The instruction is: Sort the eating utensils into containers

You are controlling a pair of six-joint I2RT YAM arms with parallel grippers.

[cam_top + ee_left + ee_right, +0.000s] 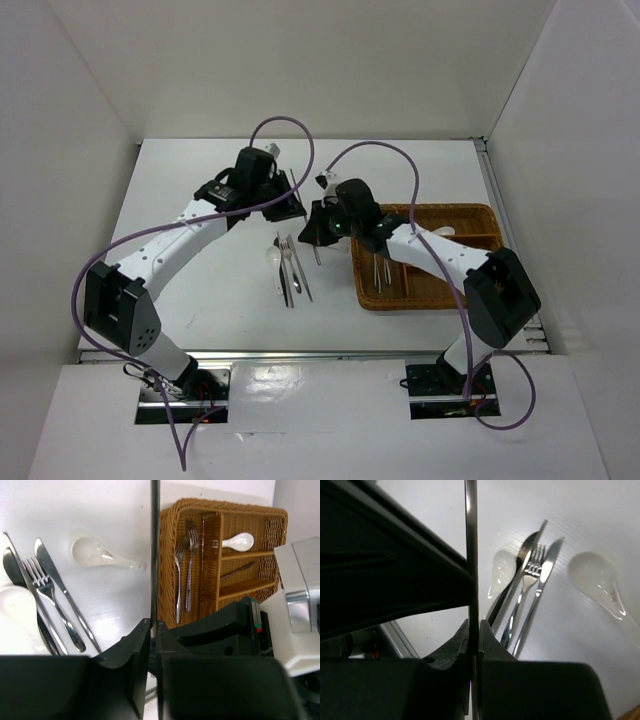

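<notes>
Containers are the compartments of one wicker tray [400, 303], set at about 3 o'clock on the white bench [180, 170]. That puts it on the right arm's side, which probably explains the arrangement above the bench.

Both arms meet at roughly 12 o'clock from the loose pile. The left end effector [154, 627] is clenched on a slim metal stick [155, 540]. The right end effector [474, 627] is clenched on what looks like the same stick, which lies nearly level through both sets of fingers. I read this as a hand-over: the left arm lifts a piece and passes it to the arm that can reach the tray. With both gripping at once, neither should pull until the other lets go.

Two forks [184, 570] lie lengthwise in the tray's long section, probably the only slot that takes their length. A white soup spoon [239, 542] sits in the short section at the tray's far end. A thin dark piece [237, 570] rests in the next one; I cannot tell what kind it is.

Unsorted pieces lie near the bench's middle, at 9 o'clock from the tray: a fork [47, 595] between a knife and a slim metal stick, and another pale soup spoon [100, 555] just apart from them.
</notes>
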